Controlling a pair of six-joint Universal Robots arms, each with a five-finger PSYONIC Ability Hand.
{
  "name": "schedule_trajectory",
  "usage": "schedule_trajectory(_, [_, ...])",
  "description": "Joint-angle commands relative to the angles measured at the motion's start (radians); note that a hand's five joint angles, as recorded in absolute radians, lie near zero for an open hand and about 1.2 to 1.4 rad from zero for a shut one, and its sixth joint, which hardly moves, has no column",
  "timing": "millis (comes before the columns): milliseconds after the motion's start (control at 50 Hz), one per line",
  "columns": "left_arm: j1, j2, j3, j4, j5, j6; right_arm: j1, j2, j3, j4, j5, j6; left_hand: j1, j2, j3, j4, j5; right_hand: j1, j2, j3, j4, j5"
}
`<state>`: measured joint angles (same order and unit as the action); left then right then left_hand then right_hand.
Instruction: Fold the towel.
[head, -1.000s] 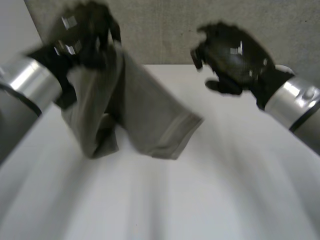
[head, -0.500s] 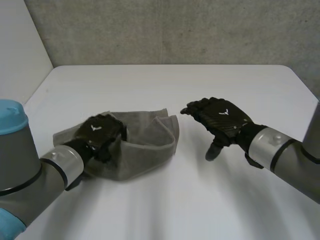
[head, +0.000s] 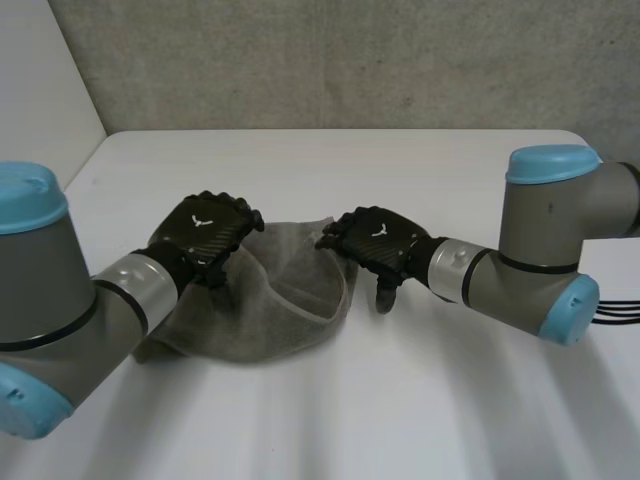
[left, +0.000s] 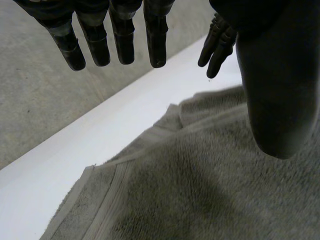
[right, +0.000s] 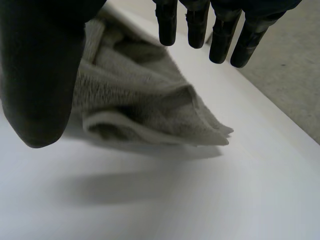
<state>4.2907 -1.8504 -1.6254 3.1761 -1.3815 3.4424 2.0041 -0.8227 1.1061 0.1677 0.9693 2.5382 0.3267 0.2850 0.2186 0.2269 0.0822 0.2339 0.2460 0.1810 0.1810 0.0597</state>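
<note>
**Clerk:** First entry, far left?

**Checker:** Left arm (head: 50, 290), grey with a light-blue cap, coming in from the near left corner. It ends in the left hand (head: 205, 232), black, placed over the left part of the towel (head: 275, 305).

**Clerk:** Condition of that hand?

**Checker:** Open. In the left wrist view its fingers (left: 122, 40) run straight out above the cloth, with the thumb set apart and nothing held between them. I cannot tell whether the palm rests on the cloth.

**Clerk:** Second entry?

**Checker:** Towel, one, grey-green terry with a woven band along the hem. It lies on the white counter (head: 420, 170), left of centre, between the two hands. It is bunched and loosely doubled over, not flat. In the right wrist view a folded edge shows layers lying one on another.

**Clerk:** Third entry?

**Checker:** Right hand (head: 378, 240), black, at the towel's right edge, with its fingertips near the far right corner of the cloth. Its thumb points down toward the counter just beside the towel's rim.

**Clerk:** Condition?

**Checker:** Open. In the right wrist view the fingers (right: 197, 25) are straight and clear of the cloth, gripping nothing.

**Clerk:** Remaining entries?

**Checker:** Right arm (head: 545, 245), grey with light-blue caps, reaching in from the right. Behind the counter is a grey concrete wall (head: 350, 60).
</note>
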Motion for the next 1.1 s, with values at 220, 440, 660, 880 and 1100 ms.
schedule_trajectory(220, [-0.006,-0.202,0.134,-0.033,0.048,0.184,0.033,0.109,-0.097,-0.027,-0.015,-0.167,-0.081,-0.039,-0.044,-0.052,-0.011,0.071,0.059,-0.007,-0.006,0.071])
schedule_trajectory(440, [-0.005,-0.271,0.197,-0.088,0.087,0.213,0.044,0.113,-0.098,-0.080,-0.015,-0.187,0.801,0.843,-0.044,-0.052,0.871,1.068,1.056,-0.007,-0.006,1.067])
schedule_trajectory(660, [0.012,-0.181,0.184,-0.217,0.079,0.224,0.028,-0.059,0.023,-0.042,-0.012,-0.171,1.070,1.111,-0.044,-0.052,1.140,1.162,1.150,-0.007,-0.006,1.162])
schedule_trajectory(880, [0.030,0.048,0.049,-0.286,0.076,0.222,-0.025,-0.273,0.256,-0.043,-0.018,-0.156,1.070,1.111,-0.044,-0.052,1.140,1.030,1.018,-0.007,-0.006,1.029])
schedule_trajectory(1100, [0.038,0.100,0.018,-0.292,0.070,0.212,0.008,-0.107,0.140,-0.097,-0.020,-0.156,1.070,1.111,-0.044,-0.052,1.140,0.206,0.194,-0.007,-0.006,0.206])
